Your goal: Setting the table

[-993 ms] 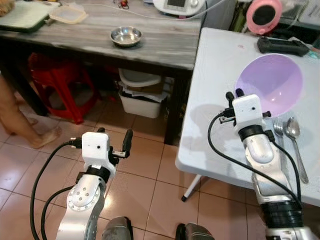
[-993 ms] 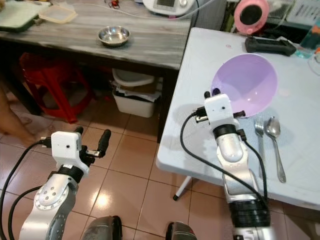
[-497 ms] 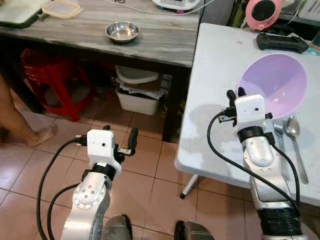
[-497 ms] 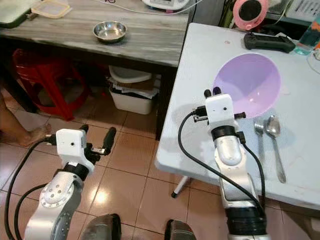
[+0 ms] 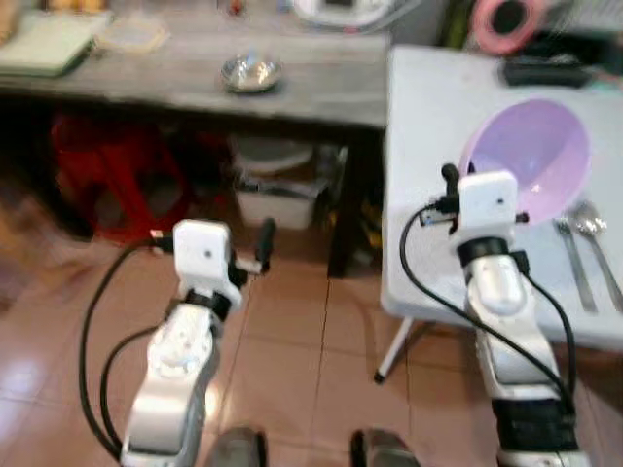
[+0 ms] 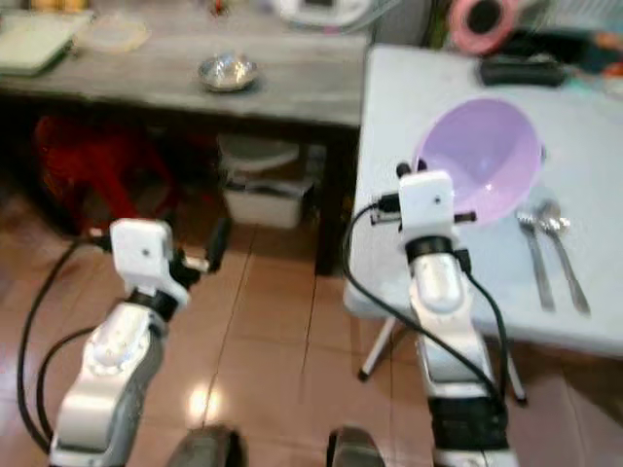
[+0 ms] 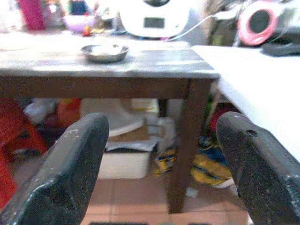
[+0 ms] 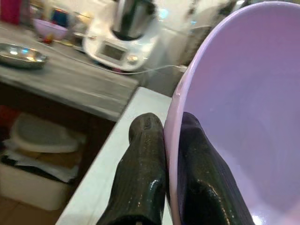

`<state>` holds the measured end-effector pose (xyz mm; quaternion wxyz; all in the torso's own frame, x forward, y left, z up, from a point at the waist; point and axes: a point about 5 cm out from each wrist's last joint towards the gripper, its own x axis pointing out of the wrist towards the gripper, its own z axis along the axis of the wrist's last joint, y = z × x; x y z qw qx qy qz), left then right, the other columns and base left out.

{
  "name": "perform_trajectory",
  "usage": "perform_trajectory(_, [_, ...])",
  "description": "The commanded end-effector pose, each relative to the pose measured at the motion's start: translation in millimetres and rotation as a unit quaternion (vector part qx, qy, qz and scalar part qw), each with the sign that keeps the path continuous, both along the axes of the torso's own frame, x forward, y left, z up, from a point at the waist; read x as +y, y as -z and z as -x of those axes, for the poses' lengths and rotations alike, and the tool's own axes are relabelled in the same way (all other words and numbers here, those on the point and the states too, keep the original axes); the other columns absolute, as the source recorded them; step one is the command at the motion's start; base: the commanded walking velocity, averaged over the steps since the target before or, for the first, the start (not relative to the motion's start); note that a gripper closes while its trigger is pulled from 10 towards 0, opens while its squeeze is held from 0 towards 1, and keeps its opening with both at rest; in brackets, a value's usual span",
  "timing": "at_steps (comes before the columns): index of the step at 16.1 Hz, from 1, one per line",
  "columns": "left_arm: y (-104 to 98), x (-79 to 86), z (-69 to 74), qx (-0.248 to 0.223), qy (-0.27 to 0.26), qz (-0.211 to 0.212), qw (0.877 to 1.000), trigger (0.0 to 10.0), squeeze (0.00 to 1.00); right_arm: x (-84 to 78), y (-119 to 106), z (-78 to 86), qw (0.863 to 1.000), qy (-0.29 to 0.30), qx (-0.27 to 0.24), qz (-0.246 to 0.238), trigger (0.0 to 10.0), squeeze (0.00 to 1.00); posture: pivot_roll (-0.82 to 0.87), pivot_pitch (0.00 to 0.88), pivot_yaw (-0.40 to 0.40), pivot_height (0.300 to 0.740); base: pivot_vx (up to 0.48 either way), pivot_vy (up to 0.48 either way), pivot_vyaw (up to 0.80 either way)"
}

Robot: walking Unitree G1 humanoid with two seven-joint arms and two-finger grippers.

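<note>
While your right gripper [image 8: 164,187] clamps the rim of the purple bowl [image 5: 531,161] above the white table [image 5: 428,126], beside the fork [image 5: 572,263] and spoon [image 5: 596,248], your left gripper [image 7: 159,164] hangs open over the tiled floor [image 5: 292,360].

Right gripper [image 8: 165,187] was raised on a roughly level forearm, its two fingers [image 8: 140,178] pinched close together. Left gripper [image 7: 161,164] was extended forward at low height, fingers [image 7: 70,173] spread wide and unloaded.
</note>
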<state>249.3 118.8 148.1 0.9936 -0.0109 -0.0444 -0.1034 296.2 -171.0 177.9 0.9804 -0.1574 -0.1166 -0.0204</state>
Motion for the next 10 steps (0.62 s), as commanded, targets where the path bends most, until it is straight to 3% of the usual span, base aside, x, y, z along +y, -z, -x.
perform_trajectory(1, [7, 5.2, 1.1, 0.011, -0.009, -0.011, 1.0, 10.0, 0.0, 4.4, -8, 0.5, 1.0, -0.007, -0.018, -0.003, 10.0, 0.0, 0.03, 0.11, -0.023, 0.74, 0.0, 0.424, 0.0])
perform_trajectory(5, [15, -2.2, 6.5, 0.018, 0.018, -0.018, 1.0, 10.0, 0.0, 5.4, -1, 3.5, 1.0, -0.02, -0.003, 0.007, 10.0, 0.0, 0.02, 0.075, -0.009, 0.74, 0.287, 0.32, 0.0])
perform_trajectory(10, [8, 9.1, -2.2, 0.007, -0.019, -0.019, 1.0, 10.0, 0.0, 2.5, 13, 16.3, 0.999, -0.029, 0.023, -0.004, 10.0, 0.0, 0.03, 0.063, -0.008, 0.74, 0.445, 0.0, 0.0])
